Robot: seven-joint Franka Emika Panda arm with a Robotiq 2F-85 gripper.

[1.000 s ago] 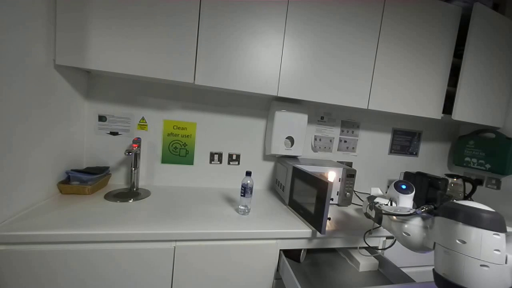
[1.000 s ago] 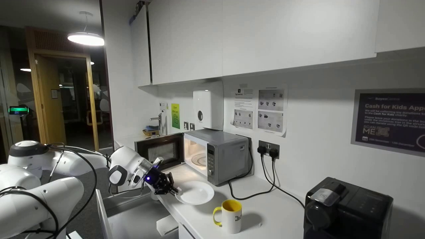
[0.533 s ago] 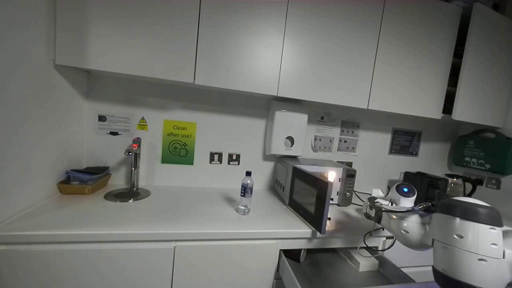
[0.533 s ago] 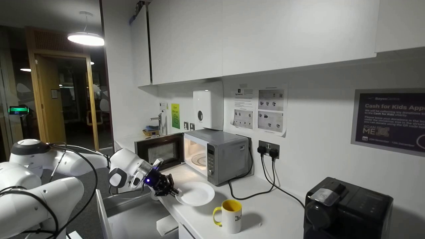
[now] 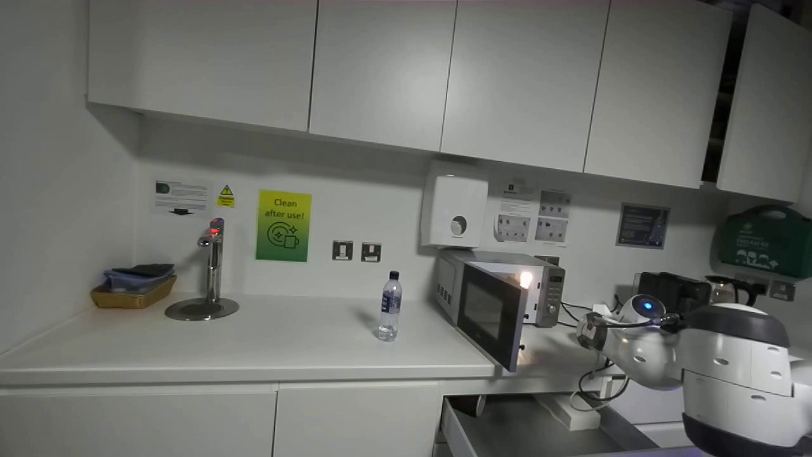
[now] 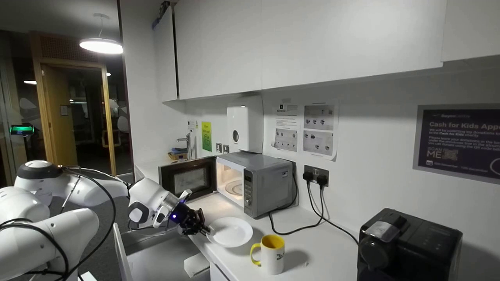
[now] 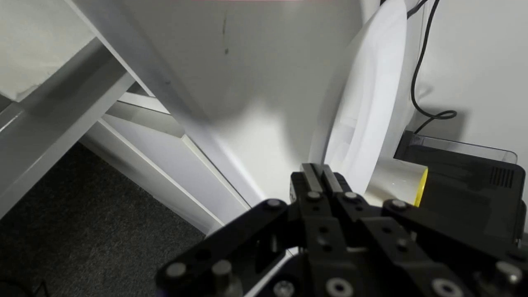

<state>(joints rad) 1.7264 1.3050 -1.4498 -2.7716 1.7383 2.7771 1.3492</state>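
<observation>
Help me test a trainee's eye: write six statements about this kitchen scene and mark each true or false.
1. The gripper holds the plate by its edge. True.
2. The microwave stands open. True.
3. The plate is inside the microwave. False: it is outside.
4. The mug is black inside. False: the mug is yellow inside.
5. The bottle stands upright on the counter. True.
6. The drawer is shut. False: the drawer is pulled out.
</observation>
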